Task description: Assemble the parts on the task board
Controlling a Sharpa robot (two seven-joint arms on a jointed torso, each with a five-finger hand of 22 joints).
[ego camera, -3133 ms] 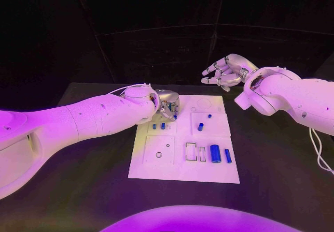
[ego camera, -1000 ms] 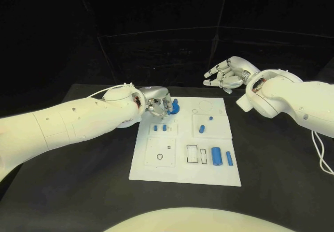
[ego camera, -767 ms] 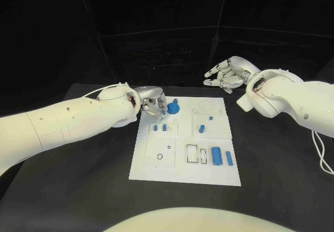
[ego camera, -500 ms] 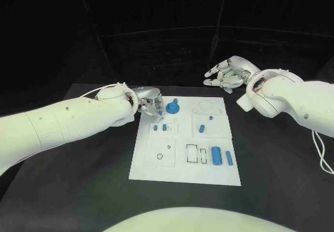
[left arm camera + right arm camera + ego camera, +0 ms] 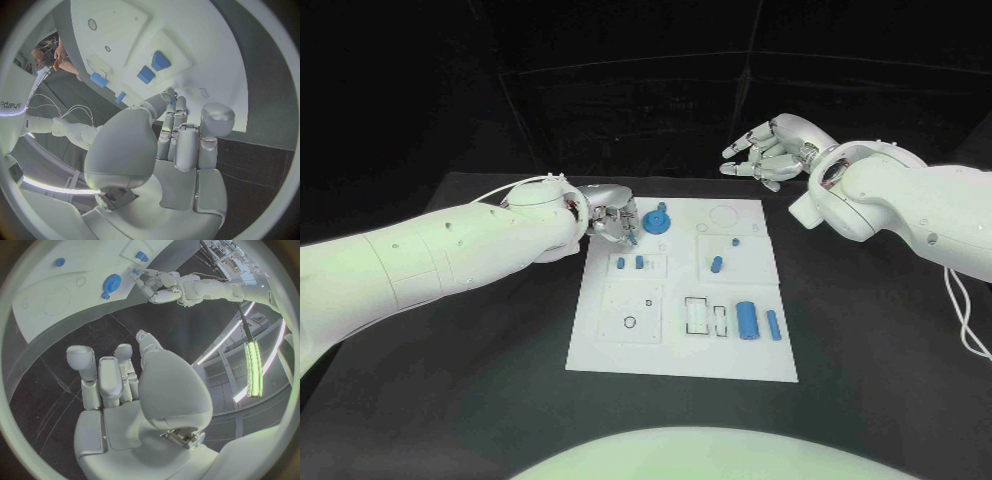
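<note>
The white task board (image 5: 687, 300) lies on the black table (image 5: 473, 380). A round blue gear (image 5: 659, 220) sits at the board's far left corner. The left hand (image 5: 615, 216) hovers just beside the gear, fingertips pinching a small blue peg. The right hand (image 5: 769, 150) hangs beyond the board's far edge, fingers spread and empty.

We are in a robotics lab: black curtains enclose the black surface (image 5: 473, 400), with strip lights (image 5: 253, 365) overhead.
</note>
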